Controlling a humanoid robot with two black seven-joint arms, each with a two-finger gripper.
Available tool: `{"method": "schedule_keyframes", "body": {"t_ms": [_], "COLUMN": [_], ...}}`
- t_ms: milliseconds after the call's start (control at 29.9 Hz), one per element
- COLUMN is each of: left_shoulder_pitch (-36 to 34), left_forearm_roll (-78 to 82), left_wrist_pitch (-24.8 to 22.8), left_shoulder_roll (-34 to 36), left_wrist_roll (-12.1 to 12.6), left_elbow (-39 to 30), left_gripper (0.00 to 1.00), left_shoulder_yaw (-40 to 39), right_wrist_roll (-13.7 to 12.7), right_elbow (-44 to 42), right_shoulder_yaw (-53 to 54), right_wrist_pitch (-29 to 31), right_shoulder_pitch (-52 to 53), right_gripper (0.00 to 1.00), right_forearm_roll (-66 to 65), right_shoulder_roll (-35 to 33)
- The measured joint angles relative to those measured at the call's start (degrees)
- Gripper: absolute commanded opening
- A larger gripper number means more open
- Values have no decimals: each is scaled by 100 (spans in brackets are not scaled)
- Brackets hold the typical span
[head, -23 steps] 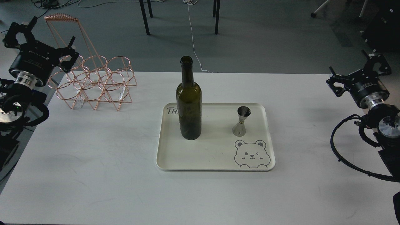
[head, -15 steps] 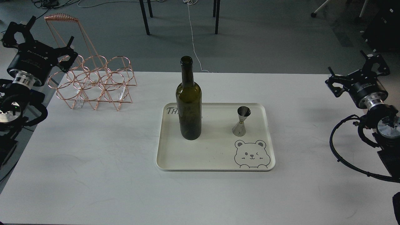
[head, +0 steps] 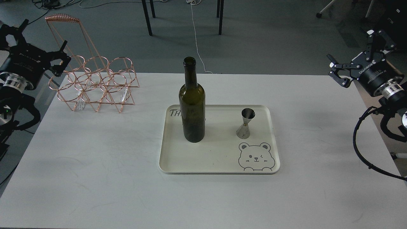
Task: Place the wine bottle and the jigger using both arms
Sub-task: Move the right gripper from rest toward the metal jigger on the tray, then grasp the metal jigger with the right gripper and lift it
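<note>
The wine bottle point(head: 191, 105), dark olive-green with no label, stands upright on the left half of a cream tray point(head: 216, 159). The jigger point(head: 246, 124), small and silver, stands upright on the right half of the tray, above a bear drawing. My left gripper point(head: 38, 43) is open and empty at the far left, beside the table's back left corner. My right gripper point(head: 358, 54) is open and empty at the far right, above the table's back right corner. Both grippers are far from the tray.
A copper wire bottle rack point(head: 95, 86) stands at the back left of the white table point(head: 95, 159), close to my left gripper. Black table legs and cables are on the floor behind. A black cable point(head: 359, 140) loops from my right arm.
</note>
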Motion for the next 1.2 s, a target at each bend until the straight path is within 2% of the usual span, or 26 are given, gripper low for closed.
{"method": "schedule_keyframes", "body": {"t_ms": [301, 468, 635, 935, 1035, 1203], "left_shoulder_pitch": [-2, 13, 17, 56, 63, 64], "left_forearm_roll": [372, 376, 380, 379, 379, 379], "left_wrist_pitch": [0, 0, 0, 0, 0, 0], "left_shoulder_roll": [69, 106, 133, 135, 135, 138], "left_wrist_roll": [-42, -44, -45, -53, -53, -54], "left_elbow": [1, 1, 1, 0, 0, -1], "left_gripper": [98, 98, 98, 98, 98, 98], "left_shoulder_yaw": [-21, -21, -21, -21, -21, -21], "right_wrist_roll": [252, 698, 901, 975, 976, 969], "right_elbow": [1502, 2243, 2779, 2955, 2905, 2628], "right_shoulder_yaw": [32, 14, -17, -616, -776, -981], "right_wrist_pitch": [0, -98, -621, -1626, -1735, -1764], "right_shoulder_pitch": [-512, -947, -1302, -1420, -1382, -1158], "right_gripper": [98, 98, 97, 95, 95, 94], "right_forearm_roll": [-3438, -5435, -7463, -10265, -10919, -11909], "right_shoulder_roll": [-367, -379, -381, -312, -202, 350]}}
